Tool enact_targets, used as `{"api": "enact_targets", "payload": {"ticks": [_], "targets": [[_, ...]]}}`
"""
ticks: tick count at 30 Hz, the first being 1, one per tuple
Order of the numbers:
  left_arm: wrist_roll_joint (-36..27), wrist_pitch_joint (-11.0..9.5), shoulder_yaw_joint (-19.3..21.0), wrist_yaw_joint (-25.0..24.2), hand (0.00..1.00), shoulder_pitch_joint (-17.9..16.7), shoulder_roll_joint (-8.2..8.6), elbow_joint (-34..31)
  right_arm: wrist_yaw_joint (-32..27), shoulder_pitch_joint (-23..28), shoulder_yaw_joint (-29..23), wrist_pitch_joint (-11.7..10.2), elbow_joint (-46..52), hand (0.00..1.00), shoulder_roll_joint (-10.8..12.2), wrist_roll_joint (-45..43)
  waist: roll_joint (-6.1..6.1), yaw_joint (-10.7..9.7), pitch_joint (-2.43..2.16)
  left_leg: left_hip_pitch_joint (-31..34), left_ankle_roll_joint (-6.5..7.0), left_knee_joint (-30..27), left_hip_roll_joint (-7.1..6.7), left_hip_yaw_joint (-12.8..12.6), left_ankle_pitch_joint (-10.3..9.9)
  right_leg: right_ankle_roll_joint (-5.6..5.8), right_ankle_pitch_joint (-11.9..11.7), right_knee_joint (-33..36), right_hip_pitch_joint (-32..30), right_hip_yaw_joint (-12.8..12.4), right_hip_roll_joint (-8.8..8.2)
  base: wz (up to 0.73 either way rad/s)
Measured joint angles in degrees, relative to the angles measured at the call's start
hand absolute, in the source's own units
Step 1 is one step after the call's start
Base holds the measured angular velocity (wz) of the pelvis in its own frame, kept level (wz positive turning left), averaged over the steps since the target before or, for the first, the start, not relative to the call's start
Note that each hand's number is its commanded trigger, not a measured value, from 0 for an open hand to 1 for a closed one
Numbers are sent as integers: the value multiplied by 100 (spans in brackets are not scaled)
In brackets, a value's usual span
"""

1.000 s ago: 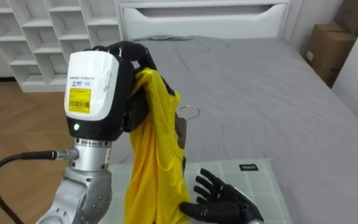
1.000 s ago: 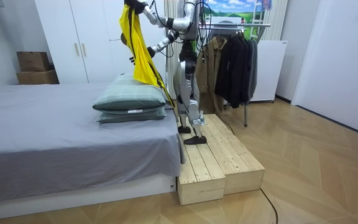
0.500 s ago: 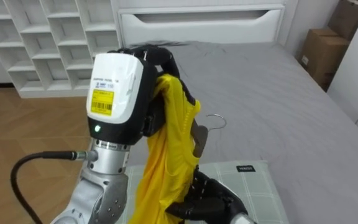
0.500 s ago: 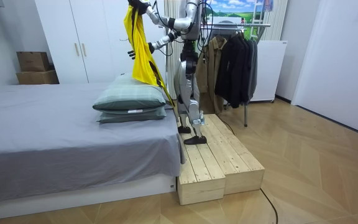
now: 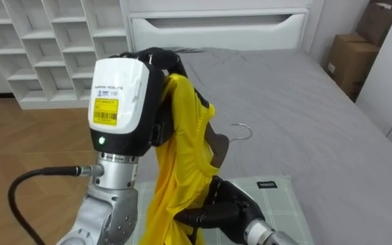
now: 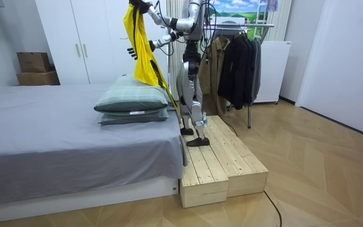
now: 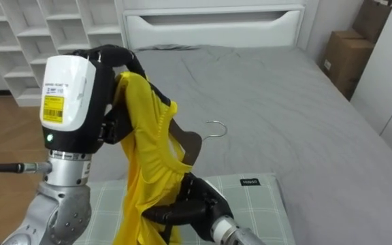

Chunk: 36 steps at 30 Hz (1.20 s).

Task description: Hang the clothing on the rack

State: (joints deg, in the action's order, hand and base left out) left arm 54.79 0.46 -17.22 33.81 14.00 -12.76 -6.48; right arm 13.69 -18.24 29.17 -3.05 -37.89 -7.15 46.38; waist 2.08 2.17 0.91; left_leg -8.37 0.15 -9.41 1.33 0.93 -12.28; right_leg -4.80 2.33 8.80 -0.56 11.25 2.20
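Fingers [image 5: 172, 61] of the left hand [image 5: 145, 56] are curled tight over the top of the yellow garment [image 5: 182, 163], held high before the head. Below lies the grey bed [image 5: 298, 95]; the robot stands beside it on a wooden step [image 6: 225, 164]. The rack [image 6: 247, 24], hung with dark coats [image 6: 238, 63], is behind its back. A green pillow [image 5: 284, 211] lies under the cloth's lower end.

The garment hangs with its long axis straight up and down, top at the left hand and hem toward the pillow. The right hand [image 5: 233, 204] is low, against the lower cloth; it is open and has hold of nothing. A wooden hanger [image 5: 218, 146] sits partly inside the garment, its hook [image 5: 242, 128] sticking out toward the robot's right.

The hanger looks only half seated, so a tug on the cloth could tip it out onto the bed. The rack being behind, the turn could swing the hem and loosen the single high hold.
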Motion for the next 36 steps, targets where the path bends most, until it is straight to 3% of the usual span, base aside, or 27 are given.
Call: {"api": "enact_targets", "payload": {"ticks": [6, 7, 9, 10, 30, 36], "targets": [[-4, 103, 0, 22, 100, 0, 81, 7, -50, -1, 11, 2, 17, 0, 20, 3, -7, 11, -4, -36, 0, 4, 2, -7, 0, 3, 2, -9, 37, 3, -2, 0], [-4, 113, 0, 22, 100, 0, 93, 13, -51, -1, 11, 12, 17, 16, 31, 3, -10, 14, -5, -38, 0, 4, 2, -7, 0, 3, 2, -10, 39, 3, -2, 0], [-2, 152, 0, 22, 100, -2, 114, 35, -51, -1, 11, 35, 17, 61, 39, 5, -11, 19, -5, -46, 0, 4, 2, -7, 0, 3, 2, -10, 45, 3, -2, 0], [-1, 188, 0, 22, 100, -3, 136, 44, -55, -1, 10, 65, 17, 100, 39, 5, -14, 22, -6, -50, 0, 4, 2, -7, 0, 3, 2, -10, 51, 4, -2, 0], [-11, 215, 14, 45, 100, -3, 170, 110, -303, -63, 120, 136, 49, 100, 97, -655, -84, 141, -1, -34, 0, 2, 1, 64, 0, 14, 23, -21, 76, 69, -16, 2], [-66, 474, 133, 37, 100, -3, 174, 129, -280, -60, 124, 112, 59, 100, 108, -582, -77, 134, 2, -38, 0, 14, 2, 82, 0, 16, 25, -33, 81, 69, -15, 0]]}}
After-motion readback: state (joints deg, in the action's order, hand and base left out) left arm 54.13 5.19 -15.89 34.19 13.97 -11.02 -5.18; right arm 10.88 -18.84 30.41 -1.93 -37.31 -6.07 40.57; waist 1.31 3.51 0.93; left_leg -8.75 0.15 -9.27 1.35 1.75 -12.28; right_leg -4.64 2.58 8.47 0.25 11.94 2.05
